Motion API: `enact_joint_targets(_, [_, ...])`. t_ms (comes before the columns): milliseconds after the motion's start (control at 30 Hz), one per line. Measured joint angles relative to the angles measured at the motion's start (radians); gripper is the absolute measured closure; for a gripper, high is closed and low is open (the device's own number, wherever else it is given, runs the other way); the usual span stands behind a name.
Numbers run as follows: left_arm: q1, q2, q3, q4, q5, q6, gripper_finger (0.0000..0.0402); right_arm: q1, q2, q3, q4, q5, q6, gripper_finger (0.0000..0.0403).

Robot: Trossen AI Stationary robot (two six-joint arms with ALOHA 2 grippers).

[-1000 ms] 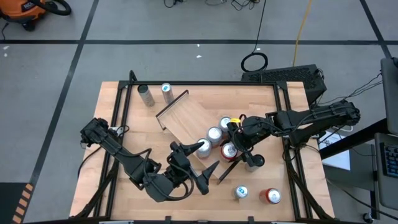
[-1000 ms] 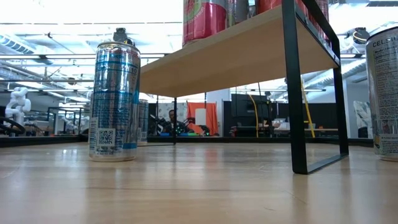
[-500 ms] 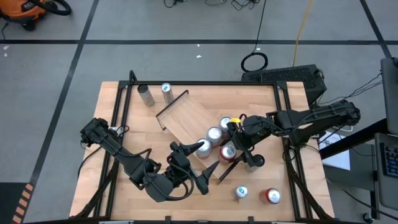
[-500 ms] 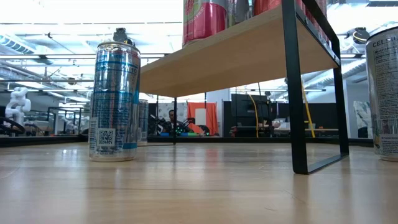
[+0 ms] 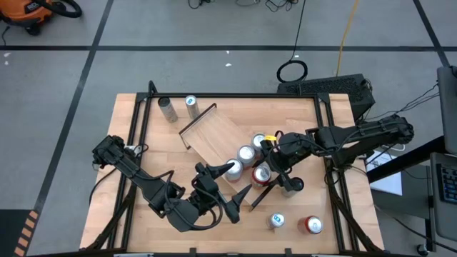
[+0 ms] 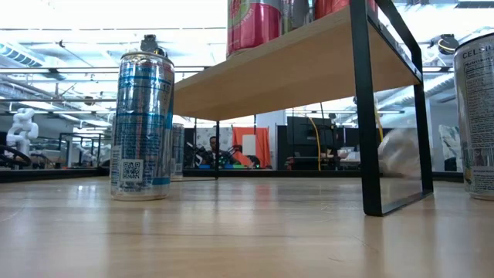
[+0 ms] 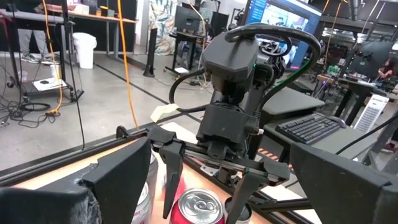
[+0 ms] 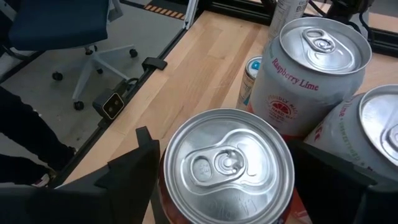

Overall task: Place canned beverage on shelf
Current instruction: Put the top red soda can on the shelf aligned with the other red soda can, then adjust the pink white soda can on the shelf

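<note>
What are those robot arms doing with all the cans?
They are putting drink cans onto a small wooden shelf. The right pincer is open around a red can standing on the shelf beside other cans. The left pincer waits open at the shelf's near edge. More cans stand on the table.

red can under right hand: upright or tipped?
Upright. The red can shows its round lid and tab facing up, between the right hand's fingers on the shelf.
</note>
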Motion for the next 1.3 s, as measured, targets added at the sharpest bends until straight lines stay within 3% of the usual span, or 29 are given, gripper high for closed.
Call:
enact_joint_targets(833, [0.000,0.000,0.000,0.000,0.000,0.000,0.0016,0.000,-0.040,-0.001,0.018,-0.015,0.035,0.0078])
enact_joint_targets(1300, [0.000,0.000,0.000,-0.001,0.000,-0.001,0.0016,0.025,-0.153,-0.002,0.036,-0.067,0.188,0.0078])
